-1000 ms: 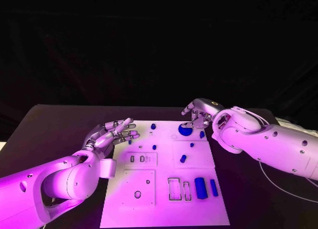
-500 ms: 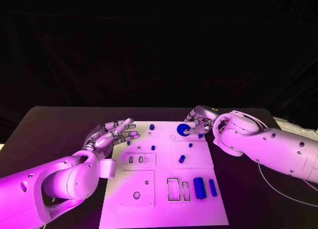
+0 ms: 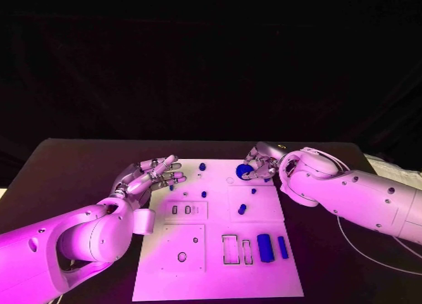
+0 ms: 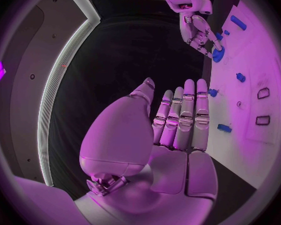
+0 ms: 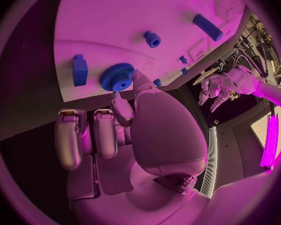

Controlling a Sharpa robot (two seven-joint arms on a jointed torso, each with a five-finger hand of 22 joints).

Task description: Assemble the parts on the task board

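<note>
Left hand hovers with fingers spread and nothing in them at the task board's left edge, unmoved. Over at the far right corner, the right hand has dropped lower, pinching the blue gear, toothed and round, ready for seating.

The right hand pinches a blue gear over the white task board, beside a blue block.
</note>
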